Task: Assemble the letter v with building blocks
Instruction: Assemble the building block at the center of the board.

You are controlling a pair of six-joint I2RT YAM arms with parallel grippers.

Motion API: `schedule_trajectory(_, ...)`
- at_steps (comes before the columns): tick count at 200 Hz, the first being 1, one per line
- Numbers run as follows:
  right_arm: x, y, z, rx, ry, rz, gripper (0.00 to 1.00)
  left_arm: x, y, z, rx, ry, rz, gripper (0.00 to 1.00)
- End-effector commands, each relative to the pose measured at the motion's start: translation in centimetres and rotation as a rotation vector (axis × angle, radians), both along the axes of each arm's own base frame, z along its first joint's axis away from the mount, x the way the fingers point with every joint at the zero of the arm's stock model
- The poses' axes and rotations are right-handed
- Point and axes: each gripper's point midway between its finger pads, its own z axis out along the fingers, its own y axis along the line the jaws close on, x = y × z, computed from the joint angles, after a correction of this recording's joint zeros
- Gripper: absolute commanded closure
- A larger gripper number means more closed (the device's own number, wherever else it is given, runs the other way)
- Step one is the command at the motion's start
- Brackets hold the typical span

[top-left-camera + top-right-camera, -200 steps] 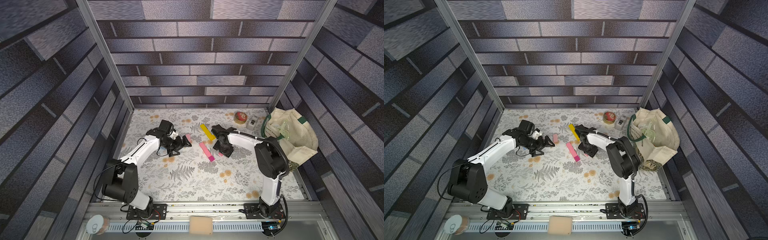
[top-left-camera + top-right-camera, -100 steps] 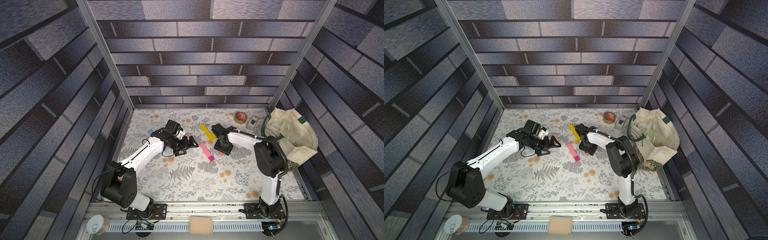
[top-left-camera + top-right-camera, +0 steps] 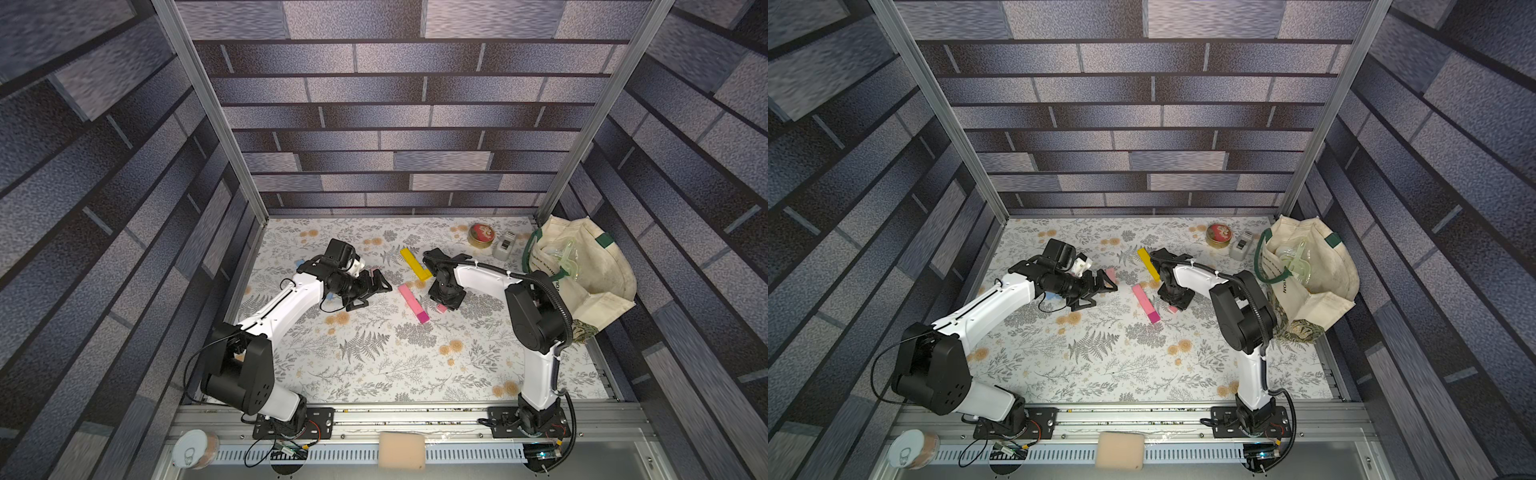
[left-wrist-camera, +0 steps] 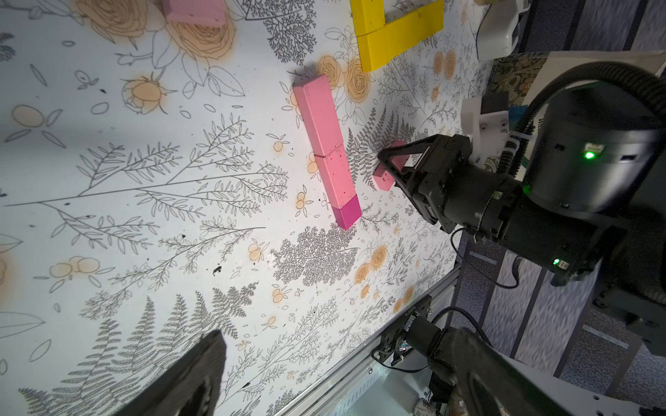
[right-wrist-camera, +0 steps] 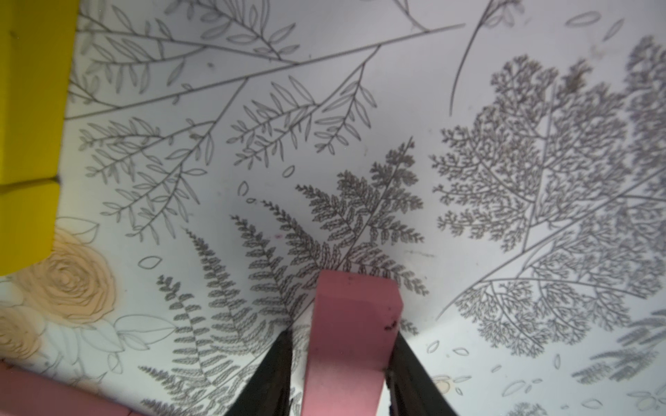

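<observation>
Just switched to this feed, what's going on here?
The right gripper is down at the table, jaws straddling a small pink block beside the pink row ending in the magenta cube; a firm grip isn't clear. The left gripper hovers open, empty. Two yellow blocks form an L farther back.

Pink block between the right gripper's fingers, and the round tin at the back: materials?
Pink block: probably painted wood, maybe dense foam; matte, no glare, crisp edges, small dark specks. Round tin: looks like metal; red lid with a slight sheen, gold-coloured rim.
</observation>
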Motion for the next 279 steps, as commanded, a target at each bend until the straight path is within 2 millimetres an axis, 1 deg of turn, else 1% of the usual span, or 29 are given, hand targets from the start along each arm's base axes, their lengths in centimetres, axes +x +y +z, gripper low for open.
schedule_trajectory(1, -1.1, -1.0, -1.5, -0.037, 0.055, -0.033, 0.6, 0.0, 0.2, 0.2, -0.01, -0.004, 0.008, 0.0)
schedule_trajectory(15, -1.1, -1.2, -1.4, -0.038, 0.052, -0.043, 0.6, -0.1, 0.3, 0.3, -0.012, -0.004, 0.01, 0.0)
schedule_trajectory(71, -0.7, -1.9, -1.4, -0.046, 0.057, -0.036, 0.53, -0.1, 0.4, 0.2, -0.012, -0.002, 0.01, 0.0)
schedule_trajectory(91, -0.8, -2.1, -1.5, -0.053, 0.059, -0.039, 0.52, -0.2, 0.4, 0.2, -0.008, -0.005, 0.009, 0.0)
schedule_trajectory(126, -0.9, -2.4, -1.7, -0.051, 0.052, -0.053, 0.6, -0.3, 0.3, 0.2, -0.006, -0.006, 0.006, 0.0)
schedule_trajectory(134, -0.9, -2.5, -1.7, -0.049, 0.048, -0.061, 0.62, -0.3, 0.3, 0.2, -0.007, -0.005, 0.006, 0.0)
schedule_trajectory(147, -0.9, -2.9, -1.7, -0.045, 0.035, -0.087, 0.7, -0.2, 0.2, 0.3, -0.01, -0.008, 0.004, 0.0)
schedule_trajectory(169, -0.7, -3.3, -1.3, -0.035, 0.008, -0.122, 0.75, -0.3, 0.3, 0.4, -0.008, -0.011, 0.005, 0.0)
schedule_trajectory(189, -0.9, -3.1, -1.0, -0.023, 0.019, -0.138, 0.78, -0.3, 0.3, 0.4, -0.008, -0.013, 0.007, 0.0)
schedule_trajectory(243, -3.1, -2.1, -2.0, 0.074, 0.063, -0.271, 0.79, -0.3, 0.4, 0.7, -0.013, -0.019, 0.009, 0.0)
schedule_trajectory(279, -3.5, -1.5, -1.3, 0.048, 0.065, -0.256, 0.78, -0.3, 0.4, 0.8, -0.015, -0.02, 0.009, 0.0)
